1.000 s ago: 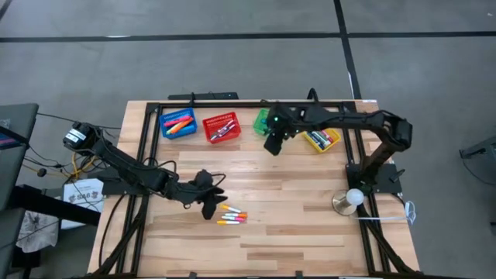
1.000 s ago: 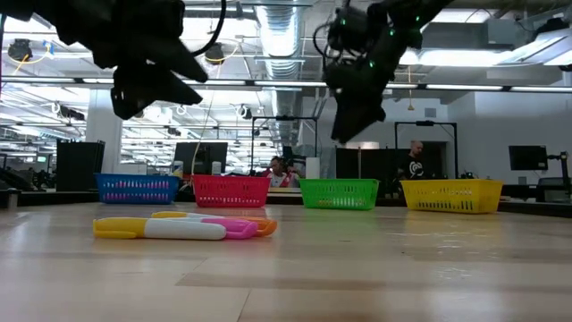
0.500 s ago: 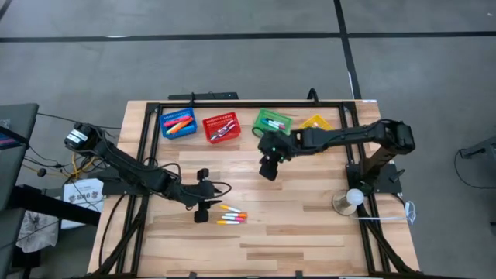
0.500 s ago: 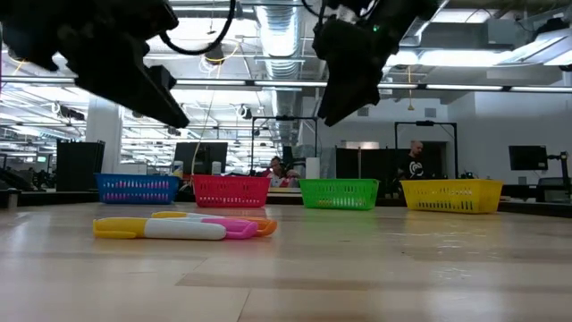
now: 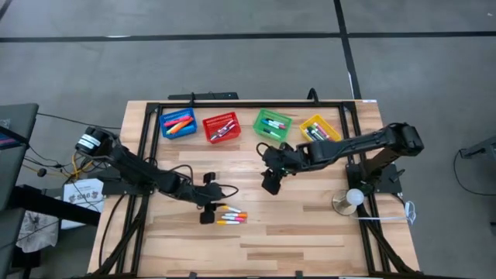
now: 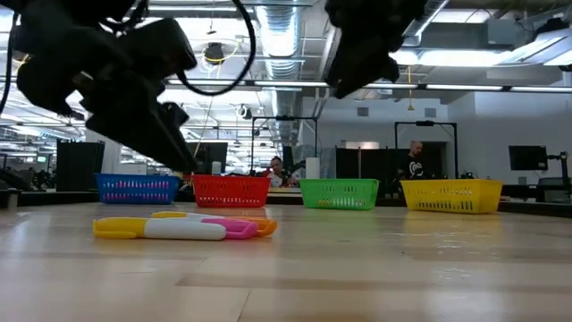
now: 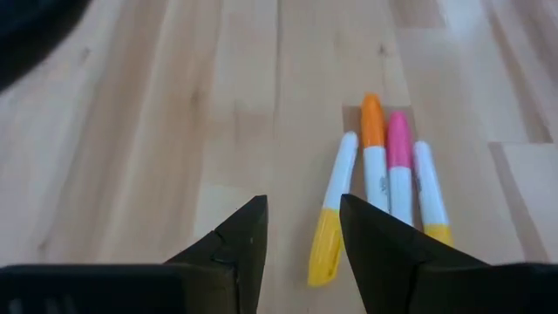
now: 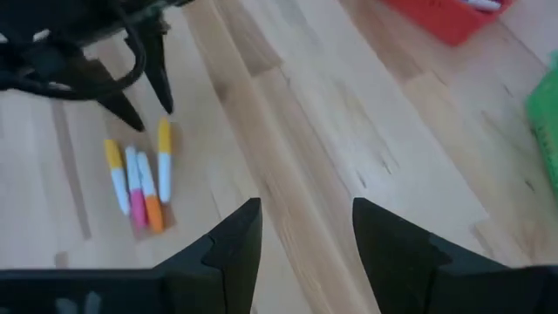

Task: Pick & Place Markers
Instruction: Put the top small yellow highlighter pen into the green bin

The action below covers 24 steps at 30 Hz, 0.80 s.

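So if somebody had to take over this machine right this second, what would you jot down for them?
Left gripper: open, empty, low beside the four loose markers on the table.
Right gripper: open, empty, above mid-table in front of the green basket.
Done: markers already lie in the blue basket, red basket, green basket and yellow basket.
Left: the four on the table, two yellow-capped, one orange, one pink.

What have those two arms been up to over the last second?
The right gripper swung away from the green basket out over the middle of the table, empty and open. The left gripper edged closer to the four loose markers, open, gripping nothing. Markers and baskets stayed put.
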Available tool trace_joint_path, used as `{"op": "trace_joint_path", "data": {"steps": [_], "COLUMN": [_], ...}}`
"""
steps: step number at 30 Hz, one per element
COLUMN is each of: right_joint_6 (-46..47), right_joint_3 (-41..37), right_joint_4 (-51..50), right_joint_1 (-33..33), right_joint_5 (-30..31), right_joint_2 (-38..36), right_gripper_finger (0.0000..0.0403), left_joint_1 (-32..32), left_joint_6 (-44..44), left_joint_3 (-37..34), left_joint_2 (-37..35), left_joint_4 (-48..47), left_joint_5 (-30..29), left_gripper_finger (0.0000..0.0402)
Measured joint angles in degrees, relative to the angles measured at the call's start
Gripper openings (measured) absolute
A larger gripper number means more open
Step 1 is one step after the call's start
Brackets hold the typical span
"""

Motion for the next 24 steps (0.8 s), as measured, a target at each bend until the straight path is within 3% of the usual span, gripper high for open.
{"op": "trace_joint_path", "data": {"steps": [14, 24], "right_joint_6": [1.4, 1.4], "right_joint_3": [0.0, 0.0], "right_joint_4": [-0.3, 0.1], "right_joint_1": [3.6, 3.7], "right_joint_5": [4.3, 4.5], "right_joint_2": [-4.5, -5.1], "right_gripper_finger": [0.0167, 0.0164], "left_joint_1": [2.9, 2.9], "left_joint_6": [2.9, 2.3], "left_joint_3": [0.1, 0.3], "left_joint_2": [7.9, 12.1], "left_joint_4": [5.7, 7.1], "left_joint_5": [13.9, 12.4], "left_gripper_finger": [0.0144, 0.0137]}}
